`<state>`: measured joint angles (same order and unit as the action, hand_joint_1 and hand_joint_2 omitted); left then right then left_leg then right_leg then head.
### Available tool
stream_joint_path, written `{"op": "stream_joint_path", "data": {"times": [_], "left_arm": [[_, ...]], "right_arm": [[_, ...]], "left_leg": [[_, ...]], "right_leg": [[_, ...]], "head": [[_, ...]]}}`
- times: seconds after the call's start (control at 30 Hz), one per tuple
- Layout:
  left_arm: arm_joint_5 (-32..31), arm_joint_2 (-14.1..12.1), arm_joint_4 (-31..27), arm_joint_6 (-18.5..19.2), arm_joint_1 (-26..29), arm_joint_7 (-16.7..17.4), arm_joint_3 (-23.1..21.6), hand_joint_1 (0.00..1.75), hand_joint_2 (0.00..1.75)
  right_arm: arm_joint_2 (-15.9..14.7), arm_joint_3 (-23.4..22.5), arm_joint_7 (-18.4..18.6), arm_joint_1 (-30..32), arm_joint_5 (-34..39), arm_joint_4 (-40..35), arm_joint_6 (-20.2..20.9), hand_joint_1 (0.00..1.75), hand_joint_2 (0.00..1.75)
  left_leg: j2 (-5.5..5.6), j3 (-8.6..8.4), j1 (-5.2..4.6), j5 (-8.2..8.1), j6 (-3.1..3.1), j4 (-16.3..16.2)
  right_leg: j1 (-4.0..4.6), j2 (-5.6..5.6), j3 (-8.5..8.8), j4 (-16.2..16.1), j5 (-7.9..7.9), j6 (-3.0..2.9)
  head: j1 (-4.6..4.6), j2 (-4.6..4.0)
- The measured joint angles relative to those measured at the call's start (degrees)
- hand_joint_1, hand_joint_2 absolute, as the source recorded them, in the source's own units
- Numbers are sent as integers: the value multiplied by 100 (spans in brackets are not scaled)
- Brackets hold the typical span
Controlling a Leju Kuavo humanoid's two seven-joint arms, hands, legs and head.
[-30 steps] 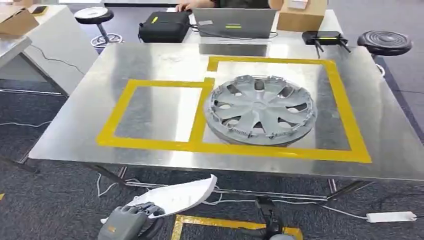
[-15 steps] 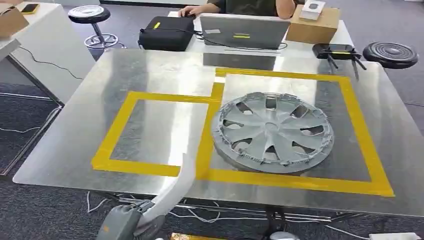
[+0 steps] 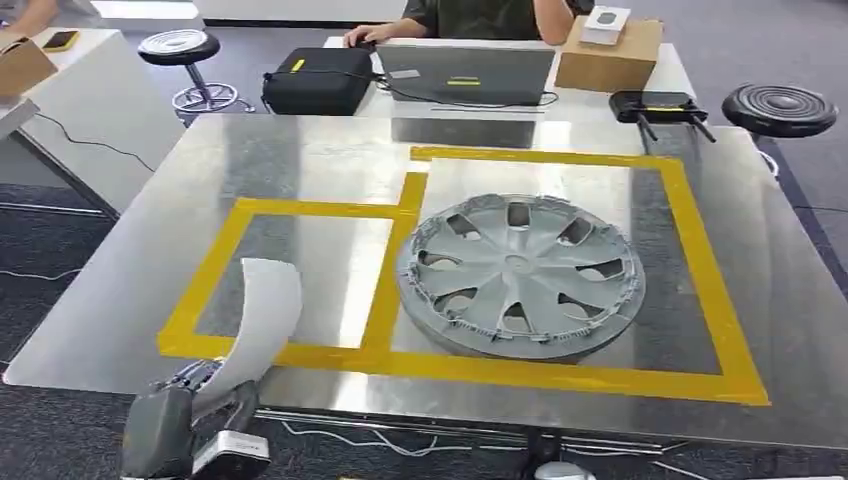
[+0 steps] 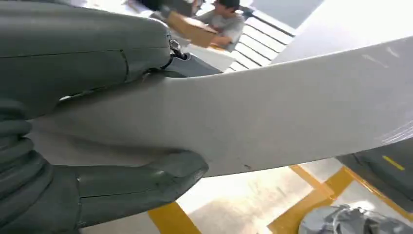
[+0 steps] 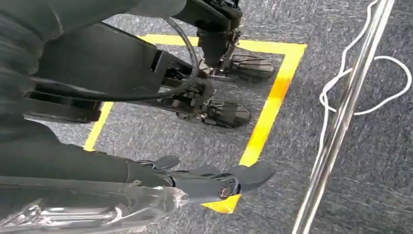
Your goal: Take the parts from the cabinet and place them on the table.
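Head view: the left robot hand point(image 3: 185, 425) sits at the lower left of the frame, just below the near edge of the steel desk point(image 3: 140, 250), and grips one end of a long white curved trim panel point(image 3: 260, 320). The panel's long axis runs from the robot hand up and slightly right; its free, rounded end points toward the far side of the desk and is over the inside of the left taped rectangle point(image 3: 215, 265). Its lower end is hidden inside the fingers. A grey hubcap point(image 3: 520, 275) lies flat, face down, in the larger right taped rectangle point(image 3: 700, 250), well apart from the panel.

In the left wrist view the white trim panel point(image 4: 292, 112) crosses the frame from the left edge to the right edge, pinched between the thick grey thumb point(image 4: 141, 187) and the robot hand's grey cover point(image 4: 83, 58); its far end is cut off by the frame edge, and the hubcap point(image 4: 350, 222) shows only partly at the lower right.

In the right wrist view the right robot hand point(image 5: 204, 180) hangs over grey carpet and yellow floor tape point(image 5: 268, 107), fingers extended and holding nothing; a clear part beneath it at the lower left is too blurred to identify
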<state>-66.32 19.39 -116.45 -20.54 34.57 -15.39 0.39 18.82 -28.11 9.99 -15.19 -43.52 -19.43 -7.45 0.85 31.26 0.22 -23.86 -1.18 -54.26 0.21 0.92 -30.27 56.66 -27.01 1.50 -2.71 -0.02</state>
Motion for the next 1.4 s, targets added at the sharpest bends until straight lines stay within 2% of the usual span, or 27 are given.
{"op": "stream_joint_path", "data": {"times": [0.03, 0.23, 0.33, 0.47, 0.53, 0.7, 0.83, 0.97, 1.17, 1.3, 1.4], "left_arm": [[-210, 17, 9, 155, -64, -68, 0, 175, 175], [-824, 37, 287, 572, -500, -358, -9, 175, 175], [-1282, -150, 607, 651, -736, -300, -181, 175, 175], [-1422, -374, 975, 649, -1040, -148, -450, 175, 175], [-1553, -484, 1090, 747, -1148, 19, -541, 175, 175], [-1726, -1051, 1556, 906, -1685, 354, -1081, 175, 175], [-2137, -1339, 2147, 1224, -2297, 613, -1342, 175, 175], [-2331, -1499, 2561, 1598, -2888, 943, -1505, 175, 175], [-2364, -1766, 2959, 1914, -3537, 1860, -1742, 175, 175], [-2364, -1831, 3095, 1969, -3880, 2184, -1735, 175, 175], [-2366, -1867, 3134, 2093, -4020, 2328, -1712, 175, 175]], "right_arm": [[0, 33, 0, -6, -4, 2, -2, 0, 175], [0, 133, 11, -26, -11, 20, 26, 0, 175], [0, 242, 15, -47, 39, 89, 31, 0, 175], [0, 385, 15, -65, 101, 184, 0, 0, 175], [0, 421, 20, -64, 173, 212, 2, 0, 175], [2, 745, 15, -107, 469, 297, 2, 0, 175], [2, 1076, 4, -130, 1105, 372, -81, 0, 175], [-11, 1618, 46, -144, 1758, 435, -175, 0, 175], [-28, 2401, 157, -113, 2611, 450, -280, 0, 175], [-44, 2832, 218, -97, 2806, 452, -252, 0, 175], [-55, 2974, 245, -107, 2815, 463, -184, 0, 175]], "left_leg": [[0, 0, 12, -1, -64, 4], [0, 1, 15, -6, -74, 3], [0, 2, 6, -4, -76, -2], [0, 4, -6, 0, -72, -4], [0, 5, -8, 2, -68, -8], [1, 8, -8, 6, -64, -8], [2, 13, -9, 14, -64, -8], [1, 26, -9, 22, -66, -9], [0, 41, -9, 23, -66, -13], [0, 42, -9, 23, -66, -13], [0, 45, -9, 23, -66, -13]], "right_leg": [[7, 0, -1, 1, -1, -7], [7, -2, 6, 0, 7, -15], [-4, -2, 6, -1, 15, -4], [-17, -1, 7, -1, 24, 8], [-20, -4, 6, -1, 25, 10], [-19, -6, 5, -1, 28, 13], [-20, -9, 0, -1, 32, 14], [-20, -4, -15, 0, 44, 9], [-20, -1, -32, 0, 48, 8], [-19, 1, -33, 0, 48, 8], [-19, 1, -35, 0, 48, 8]], "head": [[0, 0], [7, 0], [4, 0], [4, 0], [7, 0], [7, 0], [6, 0], [4, 0], [4, 0], [6, 0], [4, 0]]}}
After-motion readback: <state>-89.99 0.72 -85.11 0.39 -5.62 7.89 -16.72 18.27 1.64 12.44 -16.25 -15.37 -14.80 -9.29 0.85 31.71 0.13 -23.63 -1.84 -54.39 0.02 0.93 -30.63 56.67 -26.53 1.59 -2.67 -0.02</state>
